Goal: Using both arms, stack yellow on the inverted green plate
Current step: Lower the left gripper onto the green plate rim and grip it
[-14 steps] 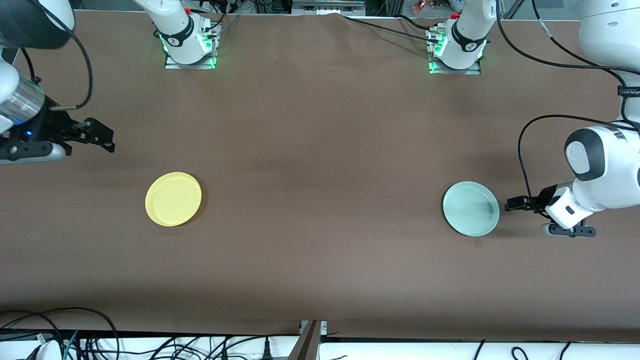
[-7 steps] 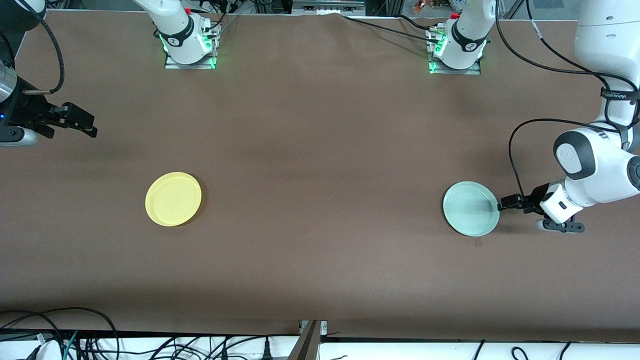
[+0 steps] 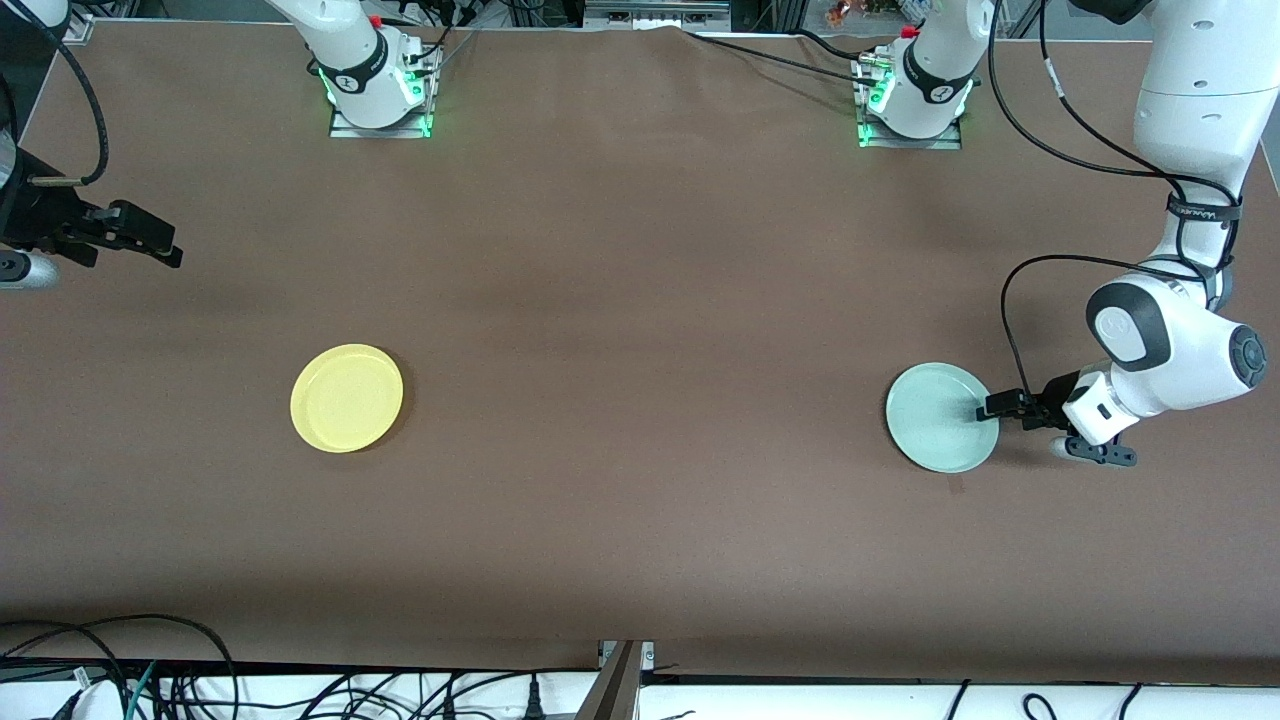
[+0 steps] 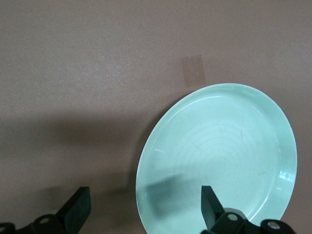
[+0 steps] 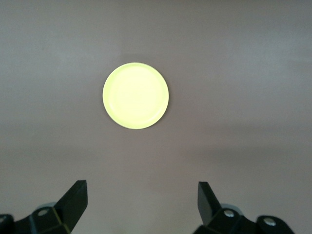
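Note:
The yellow plate (image 3: 346, 398) lies flat on the brown table toward the right arm's end; it also shows in the right wrist view (image 5: 136, 95). The green plate (image 3: 942, 417) lies flat toward the left arm's end, with faint rings showing in the left wrist view (image 4: 219, 156). My left gripper (image 3: 989, 406) is open and low at the plate's rim; in its wrist view (image 4: 144, 209) one finger is over the plate and the other outside it. My right gripper (image 3: 168, 248) is open and empty, raised over the table's end, well apart from the yellow plate; it also shows in its wrist view (image 5: 141, 204).
The arm bases (image 3: 378, 95) (image 3: 912, 105) stand along the table's edge farthest from the front camera. A small tape mark (image 3: 957, 485) sits on the table just nearer the camera than the green plate. Cables (image 3: 120, 670) lie past the near table edge.
My left gripper has moved in toward the green plate and now straddles its rim. My right gripper has drawn back toward the right arm's end of the table. Neither plate has moved.

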Robot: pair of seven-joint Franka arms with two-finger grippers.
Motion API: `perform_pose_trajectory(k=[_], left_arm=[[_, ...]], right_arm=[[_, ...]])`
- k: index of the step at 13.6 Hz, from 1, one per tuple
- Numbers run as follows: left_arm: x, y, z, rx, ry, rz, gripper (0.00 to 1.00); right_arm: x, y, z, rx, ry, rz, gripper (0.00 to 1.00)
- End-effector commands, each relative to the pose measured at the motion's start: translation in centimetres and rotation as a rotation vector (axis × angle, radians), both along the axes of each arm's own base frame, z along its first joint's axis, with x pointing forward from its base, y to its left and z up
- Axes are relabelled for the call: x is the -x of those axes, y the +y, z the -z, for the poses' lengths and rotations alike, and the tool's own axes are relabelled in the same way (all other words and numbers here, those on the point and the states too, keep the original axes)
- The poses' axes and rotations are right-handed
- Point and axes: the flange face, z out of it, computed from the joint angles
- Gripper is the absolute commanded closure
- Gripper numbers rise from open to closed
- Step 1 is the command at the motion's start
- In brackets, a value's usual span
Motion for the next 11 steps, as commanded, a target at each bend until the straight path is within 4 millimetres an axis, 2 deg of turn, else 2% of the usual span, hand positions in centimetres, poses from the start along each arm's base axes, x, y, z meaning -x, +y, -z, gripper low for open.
perform_pose_trajectory(k=[1, 2, 3, 4, 8, 11], left_arm=[[0.11, 0.5, 0.69, 0.048, -0.036, 0.021, 0.0], [0.18, 0.48, 0.98, 0.053, -0.038, 0.032, 0.0], [0.17, 0.48, 0.98, 0.052, -0.038, 0.033, 0.22], [0.16, 0.39, 0.98, 0.053, -0.038, 0.035, 0.37], [0.1, 0.0, 1.22, 0.052, -0.034, 0.041, 0.78], [-0.04, -0.1, 1.34, 0.042, -0.038, 0.048, 0.91]], right_arm=[[0.48, 0.18, -0.99, -0.037, 0.005, -0.009, 0.0], [0.56, -0.12, -0.87, -0.04, 0.013, 0.0, 0.0], [0.62, 0.05, -0.89, -0.04, 0.017, -0.003, 0.0], [0.65, 0.37, -0.98, -0.039, 0.016, -0.013, 0.0], [0.66, 0.79, -0.97, -0.039, 0.017, -0.02, 0.0], [0.65, 0.8, -0.98, -0.039, 0.016, -0.02, 0.0]])
